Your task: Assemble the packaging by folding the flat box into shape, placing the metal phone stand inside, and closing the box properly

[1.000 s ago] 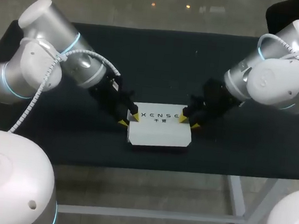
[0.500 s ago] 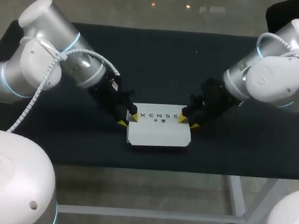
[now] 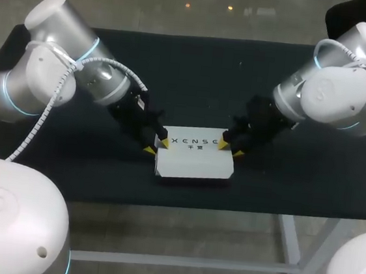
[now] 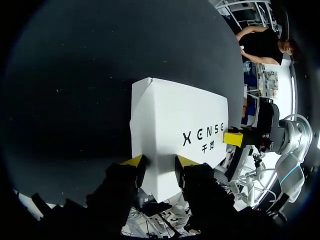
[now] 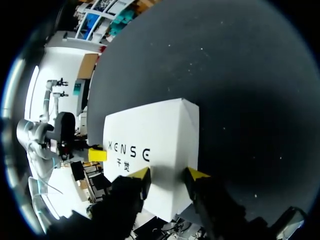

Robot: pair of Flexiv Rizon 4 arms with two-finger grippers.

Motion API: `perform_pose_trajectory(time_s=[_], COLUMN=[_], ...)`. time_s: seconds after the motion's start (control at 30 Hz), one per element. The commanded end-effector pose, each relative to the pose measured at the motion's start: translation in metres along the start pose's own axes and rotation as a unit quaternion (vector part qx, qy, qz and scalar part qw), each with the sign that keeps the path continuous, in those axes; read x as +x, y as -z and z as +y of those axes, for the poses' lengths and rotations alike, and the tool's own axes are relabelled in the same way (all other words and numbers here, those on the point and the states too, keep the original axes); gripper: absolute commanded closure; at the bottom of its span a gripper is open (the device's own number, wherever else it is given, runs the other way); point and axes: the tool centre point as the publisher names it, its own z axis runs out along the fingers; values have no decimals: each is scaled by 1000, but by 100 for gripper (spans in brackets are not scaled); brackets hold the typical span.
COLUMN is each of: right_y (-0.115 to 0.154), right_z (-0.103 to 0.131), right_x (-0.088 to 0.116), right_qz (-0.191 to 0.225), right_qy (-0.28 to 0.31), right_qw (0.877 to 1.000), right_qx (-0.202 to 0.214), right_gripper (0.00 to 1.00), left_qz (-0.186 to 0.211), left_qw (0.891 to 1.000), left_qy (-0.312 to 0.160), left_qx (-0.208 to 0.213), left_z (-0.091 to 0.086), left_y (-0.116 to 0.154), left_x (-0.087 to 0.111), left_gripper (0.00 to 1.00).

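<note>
Presently, one white rectangular cardboard box (image 3: 195, 158), seemingly closed, lies flat on the black-clothed table (image 3: 196, 73) near its front edge. Our left gripper (image 3: 157, 146) is at its left end and our right gripper (image 3: 231, 148) at its right; whether either clamps it we cannot tell. Risk, in our judgement: uneven pressure would skew the box or spring it open; room: wide cloth behind, scant margin in front.
</note>
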Motion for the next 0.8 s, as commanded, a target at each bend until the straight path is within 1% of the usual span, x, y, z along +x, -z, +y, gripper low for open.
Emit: perform_pose_trajectory(time_s=[0.03, 0.33, 0.57, 0.8], right_y=[-1, 0, 2, 4], right_z=[1, 1, 1, 2], right_x=[3, 4, 7, 10], right_qz=[4, 5, 5, 3], right_qy=[0, 2, 2, 1], right_qw=[1000, 1000, 1000, 1000], right_qx=[4, 5, 10, 19], right_gripper=[53, 52, 51, 51], left_qz=[-5, -11, -14, -14], left_qw=[1000, 1000, 1000, 1000], left_qy=[1, 3, 9, 16], left_qx=[-3, -4, -4, -7], left_z=[-2, -2, 0, -1], left_y=[-3, -3, 2, 6], left_x=[6, 7, 8, 8], left_gripper=[60, 59, 57, 59])
